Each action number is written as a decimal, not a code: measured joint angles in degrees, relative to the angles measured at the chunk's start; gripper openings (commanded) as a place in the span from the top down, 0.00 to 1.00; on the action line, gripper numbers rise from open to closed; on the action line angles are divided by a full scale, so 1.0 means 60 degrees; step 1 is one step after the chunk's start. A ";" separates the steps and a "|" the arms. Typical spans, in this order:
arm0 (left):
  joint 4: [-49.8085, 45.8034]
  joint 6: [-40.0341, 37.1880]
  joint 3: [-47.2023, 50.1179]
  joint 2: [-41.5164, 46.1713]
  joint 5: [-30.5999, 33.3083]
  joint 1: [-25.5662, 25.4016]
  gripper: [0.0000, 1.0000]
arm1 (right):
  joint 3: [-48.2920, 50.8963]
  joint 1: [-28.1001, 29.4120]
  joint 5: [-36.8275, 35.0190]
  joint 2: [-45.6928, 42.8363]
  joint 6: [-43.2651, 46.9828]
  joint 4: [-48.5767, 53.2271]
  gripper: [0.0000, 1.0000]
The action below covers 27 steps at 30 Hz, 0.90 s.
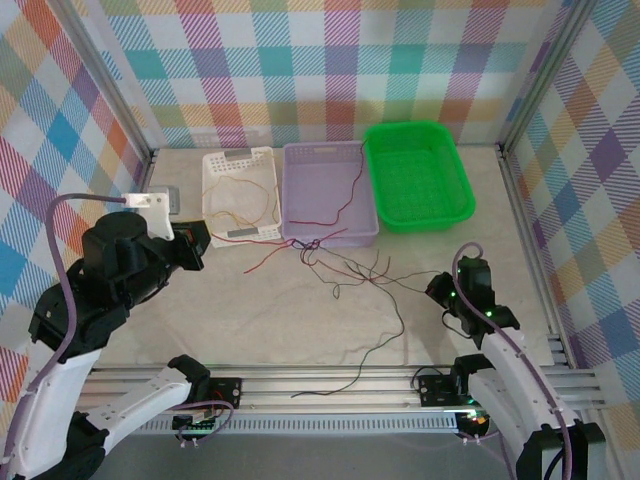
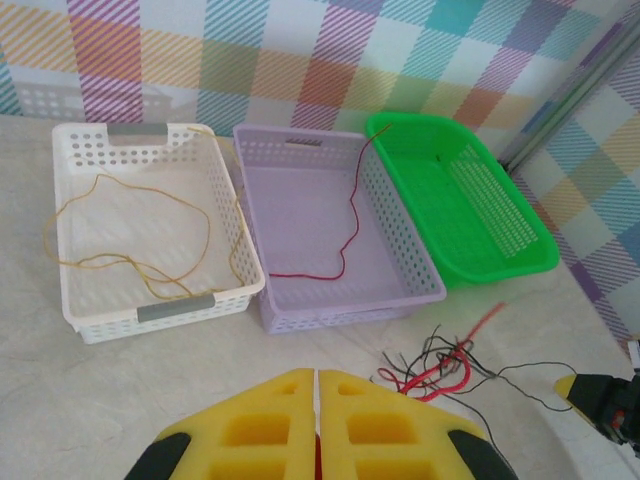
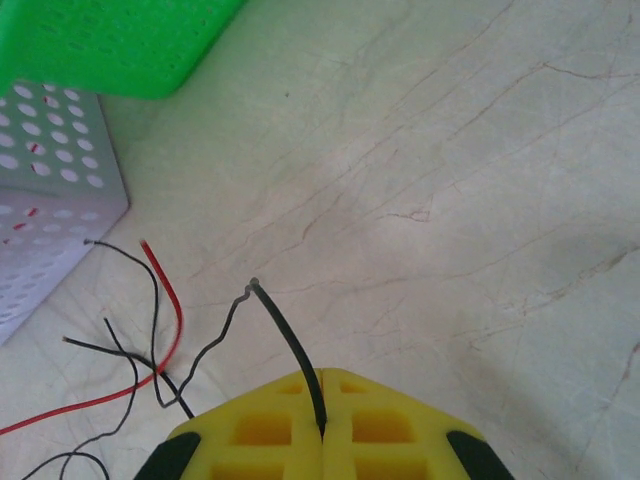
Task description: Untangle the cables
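Right fingers (image 3: 268, 432) pinching black cable (image 3: 290, 345), left fingers (image 2: 262, 432) closed

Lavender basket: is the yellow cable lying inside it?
No, a red cable lies in the lavender basket; the yellow cable sits in the white basket beside it.

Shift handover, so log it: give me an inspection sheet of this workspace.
Surface: pale marbled table.
Job's things: yellow cable in white basket; red cable in lavender basket; red-and-black tangle loose on table.
Clutter: green basket, empty; small grey object by left wall.
Grippers: left gripper shut on a red cable; right gripper shut on black cable.
Cables: lavender-grey arm cable looped beside left arm.
Surroundings: plaid walls, aluminium rail.
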State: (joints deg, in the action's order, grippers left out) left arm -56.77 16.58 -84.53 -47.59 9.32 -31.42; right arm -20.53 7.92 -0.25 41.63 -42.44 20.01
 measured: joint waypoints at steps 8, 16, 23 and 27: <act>0.0568 0.0437 0.0681 -0.0208 -0.0918 0.0000 1.00 | -0.0393 0.0270 0.2197 0.0386 0.0754 -0.0984 0.28; 0.1384 0.1180 0.1406 -0.0845 -0.2233 -0.0004 1.00 | -0.2146 0.3483 0.2648 0.1366 0.2586 -0.2350 0.21; 0.1767 0.1603 0.1439 -0.0911 -0.2820 -0.0004 1.00 | -0.2779 0.4860 0.2262 0.3096 0.3945 -0.3803 0.20; 0.1858 0.1752 0.1537 -0.0889 -0.2987 -0.0011 1.00 | -0.2983 0.5497 0.1880 0.4156 0.4532 -0.4357 0.21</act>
State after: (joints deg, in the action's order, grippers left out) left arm -45.63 27.09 -75.31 -52.93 -8.60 -31.48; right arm -38.44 40.91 11.03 66.57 -15.25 -6.13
